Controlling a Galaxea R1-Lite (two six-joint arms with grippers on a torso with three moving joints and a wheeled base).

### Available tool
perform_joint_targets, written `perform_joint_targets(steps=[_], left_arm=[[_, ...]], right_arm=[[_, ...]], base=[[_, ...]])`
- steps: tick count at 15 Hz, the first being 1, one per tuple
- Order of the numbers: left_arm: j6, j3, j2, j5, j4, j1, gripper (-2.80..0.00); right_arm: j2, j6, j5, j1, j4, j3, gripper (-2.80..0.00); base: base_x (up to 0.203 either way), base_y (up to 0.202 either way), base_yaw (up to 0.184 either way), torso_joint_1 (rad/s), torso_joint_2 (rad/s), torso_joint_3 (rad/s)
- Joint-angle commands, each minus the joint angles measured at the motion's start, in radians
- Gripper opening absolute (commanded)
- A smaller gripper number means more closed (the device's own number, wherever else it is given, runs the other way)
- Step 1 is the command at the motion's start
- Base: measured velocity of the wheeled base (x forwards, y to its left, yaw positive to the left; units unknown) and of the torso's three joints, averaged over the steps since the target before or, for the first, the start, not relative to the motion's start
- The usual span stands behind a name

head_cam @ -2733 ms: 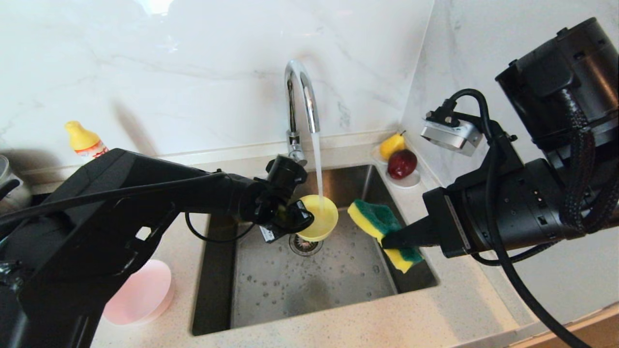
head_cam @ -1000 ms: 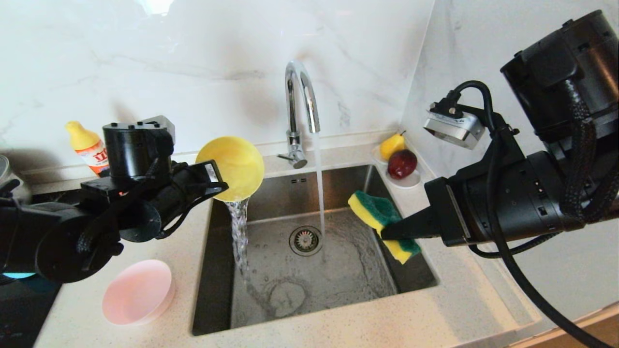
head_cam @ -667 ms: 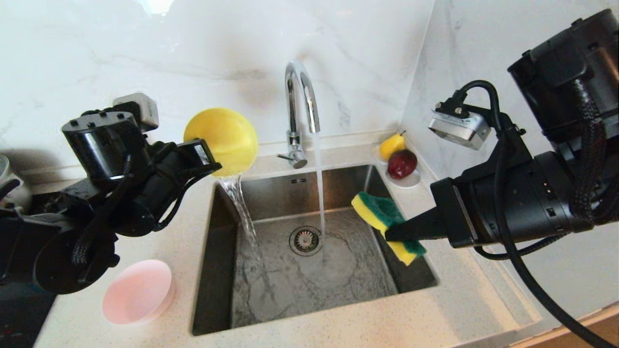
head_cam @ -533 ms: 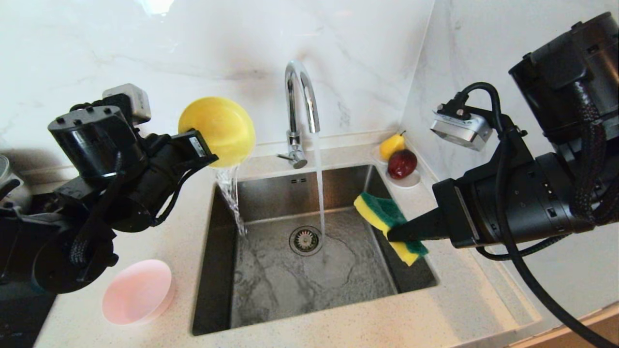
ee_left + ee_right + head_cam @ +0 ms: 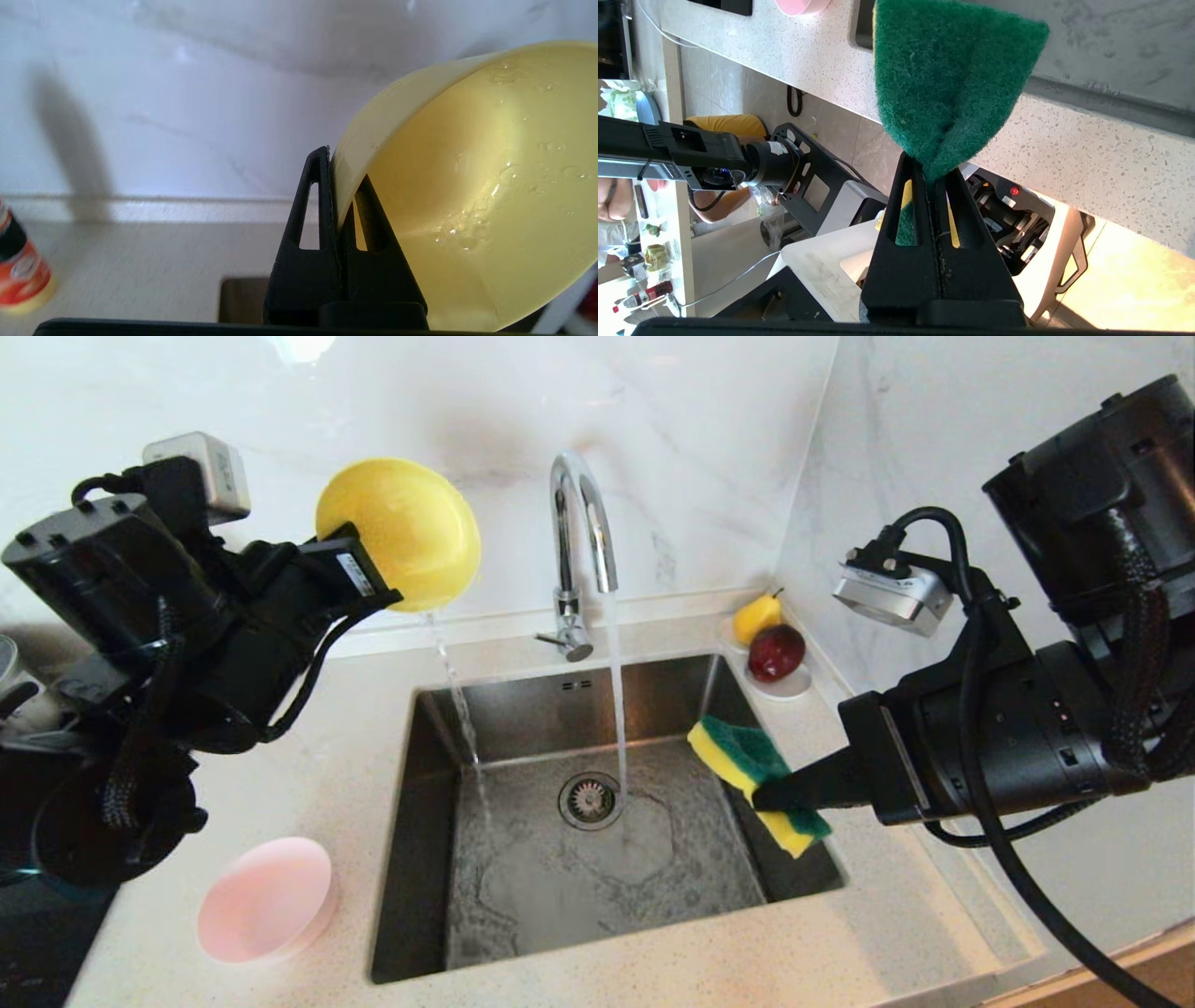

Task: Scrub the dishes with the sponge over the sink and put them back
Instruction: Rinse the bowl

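Water trickles from the small round yellow plastic bowl (image 5: 401,532), rim pinched by the left end effector (image 5: 369,581) above the brushed steel sink (image 5: 597,859); right end effector (image 5: 775,793) clamps the green-and-yellow sponge (image 5: 752,779) over the sink's right edge.

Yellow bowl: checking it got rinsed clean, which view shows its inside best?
The left wrist view: the yellow bowl shows its wet inside. The head view shows the bowl's inside too, but smaller, in the left gripper. The right wrist view misses it.
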Motion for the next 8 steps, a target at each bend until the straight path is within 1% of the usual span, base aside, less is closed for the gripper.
perform_joint_targets(steps=[1,4,8], left_arm=[[-0.001,-0.017,-0.036,-0.008,-0.004,0.000,-2.80],[0.006,-0.012,-0.071,-0.039,-0.004,0.000,-2.80],[0.005,-0.021,-0.078,-0.041,-0.002,0.003,-2.80]], right_arm=[[0.000,0.003,0.002,-0.001,0.004,0.004,-2.80],[0.002,0.003,0.009,-0.001,0.000,0.020,-2.80],[0.016,0.004,0.009,-0.001,-0.002,0.021,-2.80]], base=[[0.000,0.000,0.000,0.000,0.00,0.000],[0.000,0.000,0.000,0.000,0.00,0.000],[0.000,0.000,0.000,0.000,0.00,0.000]])
